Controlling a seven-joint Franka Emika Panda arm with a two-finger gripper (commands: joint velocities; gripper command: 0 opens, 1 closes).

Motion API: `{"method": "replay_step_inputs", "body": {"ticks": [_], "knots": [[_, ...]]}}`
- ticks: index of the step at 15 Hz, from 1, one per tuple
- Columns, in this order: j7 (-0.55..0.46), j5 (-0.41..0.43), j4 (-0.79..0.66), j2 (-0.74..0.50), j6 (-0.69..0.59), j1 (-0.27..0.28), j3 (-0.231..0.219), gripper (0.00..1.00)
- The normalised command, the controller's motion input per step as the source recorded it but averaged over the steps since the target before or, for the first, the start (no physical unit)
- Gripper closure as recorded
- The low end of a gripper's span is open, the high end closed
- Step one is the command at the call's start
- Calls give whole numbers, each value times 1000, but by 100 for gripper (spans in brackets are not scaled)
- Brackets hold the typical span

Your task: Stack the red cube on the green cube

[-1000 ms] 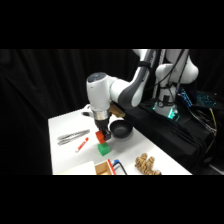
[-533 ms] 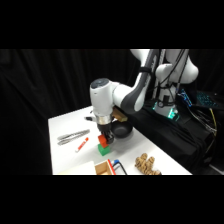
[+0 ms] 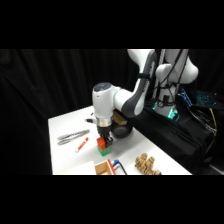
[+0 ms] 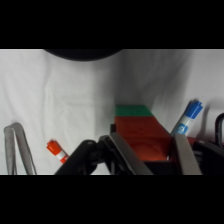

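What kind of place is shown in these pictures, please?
Probably a robot lab: a white arm reaches over a white table, black curtains hang behind, and cabled electronics sit beside it.

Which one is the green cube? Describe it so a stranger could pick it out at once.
Start at the white table and follow the white arm down to its gripper. The red cube sits between the gripper's fingers, and the green cube lies directly beneath it. It is the only green thing there, blocky and small, unlike the slim red marker and the tongs beside it.
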Motion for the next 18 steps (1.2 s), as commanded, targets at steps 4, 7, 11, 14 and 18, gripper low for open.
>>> {"method": "replay_step_inputs", "body": {"ticks": [4, 7, 11, 14, 18], "knots": [[-190, 158, -239, -406, -193, -72, 142, 0], [-149, 94, -156, -431, -337, -31, 89, 0], [-16, -92, -54, -378, -342, 35, 2, 0], [26, -155, 43, -356, -400, 39, 13, 0], [-39, -31, 138, -285, -442, 3, 66, 0]]}}
